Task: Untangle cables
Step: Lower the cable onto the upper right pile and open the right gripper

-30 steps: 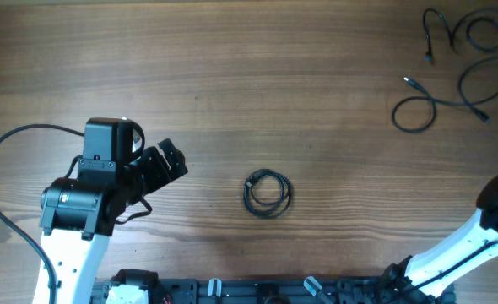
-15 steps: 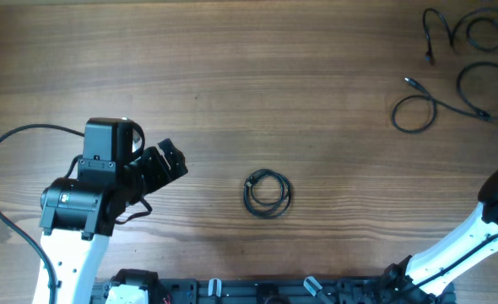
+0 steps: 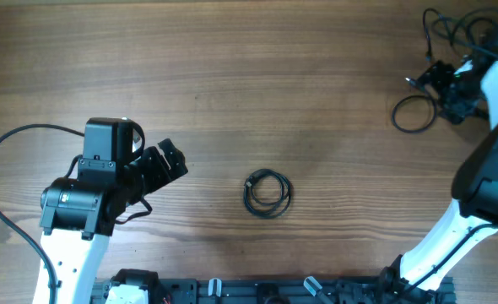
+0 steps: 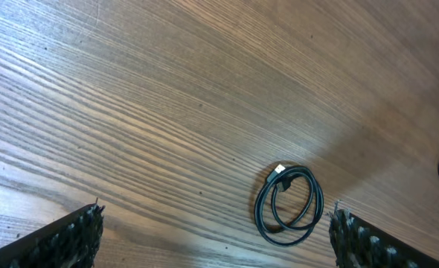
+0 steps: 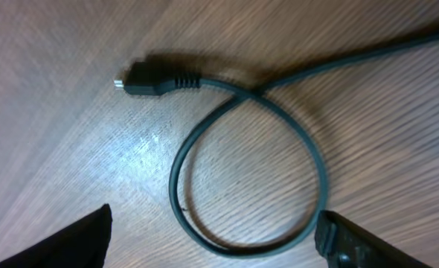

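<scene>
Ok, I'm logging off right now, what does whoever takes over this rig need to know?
Left end effector: open, empty, pointed at the small coiled black cable on the wooden table, not touching it.
Right end effector: open, empty, over the loose thin black cords at the far right corner; a plug-ended loop lies below it.
Done: nothing gripped, coil intact.
To do: uncoil the bundle, separate the crossing cords.

Coiled cable: thin, black, small tight ring lying flat, middle of the tabletop, whitish tip at its rim.
Loose cable: far right, one open loop crossing itself, black plug just outside it.
Corner curls: top right, loose, overlapping.
</scene>
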Motion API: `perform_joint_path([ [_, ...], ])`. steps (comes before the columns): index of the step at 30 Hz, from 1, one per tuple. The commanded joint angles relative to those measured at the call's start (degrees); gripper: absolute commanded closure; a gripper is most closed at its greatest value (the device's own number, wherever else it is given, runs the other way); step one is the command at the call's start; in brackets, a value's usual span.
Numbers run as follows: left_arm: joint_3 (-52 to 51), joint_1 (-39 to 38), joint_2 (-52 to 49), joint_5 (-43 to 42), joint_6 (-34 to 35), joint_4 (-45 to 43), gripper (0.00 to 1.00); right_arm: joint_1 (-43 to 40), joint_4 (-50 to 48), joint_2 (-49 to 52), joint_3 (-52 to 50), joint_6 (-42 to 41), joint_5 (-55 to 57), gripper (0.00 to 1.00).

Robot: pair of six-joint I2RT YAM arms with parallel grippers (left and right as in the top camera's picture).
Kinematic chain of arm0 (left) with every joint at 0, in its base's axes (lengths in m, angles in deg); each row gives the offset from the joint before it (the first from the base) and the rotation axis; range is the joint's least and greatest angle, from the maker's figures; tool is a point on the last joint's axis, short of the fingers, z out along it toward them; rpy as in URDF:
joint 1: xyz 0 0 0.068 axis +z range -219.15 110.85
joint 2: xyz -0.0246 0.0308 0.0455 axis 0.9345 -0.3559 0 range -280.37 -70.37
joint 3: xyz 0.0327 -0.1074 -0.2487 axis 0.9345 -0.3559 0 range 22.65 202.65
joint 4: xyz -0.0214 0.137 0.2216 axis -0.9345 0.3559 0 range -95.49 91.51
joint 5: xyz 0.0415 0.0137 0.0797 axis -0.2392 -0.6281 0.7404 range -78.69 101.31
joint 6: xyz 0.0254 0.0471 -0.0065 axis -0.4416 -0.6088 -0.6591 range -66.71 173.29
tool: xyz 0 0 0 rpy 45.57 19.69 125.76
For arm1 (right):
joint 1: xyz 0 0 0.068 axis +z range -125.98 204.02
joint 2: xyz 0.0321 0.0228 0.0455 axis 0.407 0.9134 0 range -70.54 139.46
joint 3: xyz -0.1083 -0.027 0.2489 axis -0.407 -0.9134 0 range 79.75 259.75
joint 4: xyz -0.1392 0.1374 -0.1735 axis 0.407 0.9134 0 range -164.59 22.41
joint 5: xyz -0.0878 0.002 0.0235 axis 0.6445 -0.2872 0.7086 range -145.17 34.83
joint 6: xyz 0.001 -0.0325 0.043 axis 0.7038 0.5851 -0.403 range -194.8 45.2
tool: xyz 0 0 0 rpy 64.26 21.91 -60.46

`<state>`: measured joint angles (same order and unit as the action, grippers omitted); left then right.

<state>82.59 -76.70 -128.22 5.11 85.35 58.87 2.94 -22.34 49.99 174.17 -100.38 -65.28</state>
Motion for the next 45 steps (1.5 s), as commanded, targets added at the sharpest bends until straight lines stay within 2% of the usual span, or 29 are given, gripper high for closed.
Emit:
perform_joint_path([
  [1, 0.07, -0.28, -0.07, 0.74, 0.35, 0.0, 0.0, 0.61, -1.51, -0.72, -3.39, -3.58, 8.44, 0.12],
  [6, 0.07, -0.28, -0.07, 0.74, 0.37, 0.0, 0.0, 0.55, -2.6, -0.72, -8.04, -6.1, 17.42, 0.14],
  [9, 0.07, -0.28, -0.07, 0.74, 0.35, 0.0, 0.0, 0.57, -5.55, -0.72, -10.27, -5.95, 15.06, 0.35],
  [11, 0.07, -0.28, -0.07, 0.74, 0.35, 0.0, 0.0, 0.55, -8.57, -0.72, -12.09, -5.86, 12.96, 0.35],
  [12, 0.07, -0.28, -0.07, 0.74, 0.35, 0.0, 0.0, 0.57, -9.94, -0.72, -12.87, -5.81, 12.11, 0.4],
  [15, 0.07, -0.28, -0.07, 0.74, 0.35, 0.0, 0.0, 0.57, -13.55, -0.72, -13.49, -5.49, 8.87, 0.71],
  [16, 0.07, -0.28, -0.07, 0.74, 0.37, 0.0, 0.0, 0.57, -14.82, -0.72, -13.49, -5.46, 8.04, 0.76],
  [17, 0.07, -0.28, -0.07, 0.74, 0.37, 0.0, 0.0, 0.57, -16.22, -0.72, -13.49, -5.49, 7.17, 0.87],
  [18, 0.07, -0.28, -0.07, 0.74, 0.35, 0.0, 0.0, 0.57, -17.22, -0.72, -13.49, -5.51, 6.54, 0.93],
  [22, 0.07, -0.28, -0.07, 0.74, 0.35, 0.0, 0.0, 0.55, -21.86, -0.74, -12.52, -3.98, 0.76, 0.96],
  [24, 0.07, -0.28, -0.07, 0.74, 0.35, 0.0, 0.0, 0.59, -21.22, -0.74, -9.99, -3.04, 0.33, 0.96],
  [25, 0.07, -0.28, -0.07, 0.74, 0.35, 0.0, 0.0, 0.61, -20.04, -0.74, -7.98, -1.25, -0.85, 0.95],
  [26, 0.07, -0.28, -0.07, 0.74, 0.35, 0.0, 0.0, 0.61, -18.6, -0.74, -6.64, -1.14, -0.96, 0.83],
  [27, 0.07, -0.28, -0.07, 0.74, 0.35, 0.0, 0.0, 0.61, -17.2, -0.74, -5.64, -1.05, -0.96, 0.58],
  [28, 0.07, -0.28, -0.07, 0.74, 0.35, 0.0, 0.0, 0.61, -16.24, -0.76, -5.14, 0.09, -1.09, 0.39],
  [29, 0.07, -0.28, -0.07, 0.74, 0.35, 0.0, 0.0, 0.61, -15.39, -0.76, -5.09, 1.73, -1.18, 0.3],
  [32, 0.07, -0.28, -0.07, 0.74, 0.35, 0.0, 0.0, 0.61, -12.63, -0.81, -5.09, 4.42, -1.16, 0.17],
  [39, 0.07, -0.28, -0.07, 0.74, 0.35, 0.0, 0.0, 0.59, -9.9, -5.7, -5.09, 4.13, 0.04, 0.16],
  [42, 0.07, -0.28, -0.07, 0.74, 0.35, 0.0, 0.0, 0.59, -9.11, -9.77, -5.11, 4.37, 5.38, 0.0],
  [45, 0.07, -0.28, -0.07, 0.74, 0.35, 0.0, 0.0, 0.13, -8.87, -11.41, -5.11, 4.48, 8.17, 0.0],
])
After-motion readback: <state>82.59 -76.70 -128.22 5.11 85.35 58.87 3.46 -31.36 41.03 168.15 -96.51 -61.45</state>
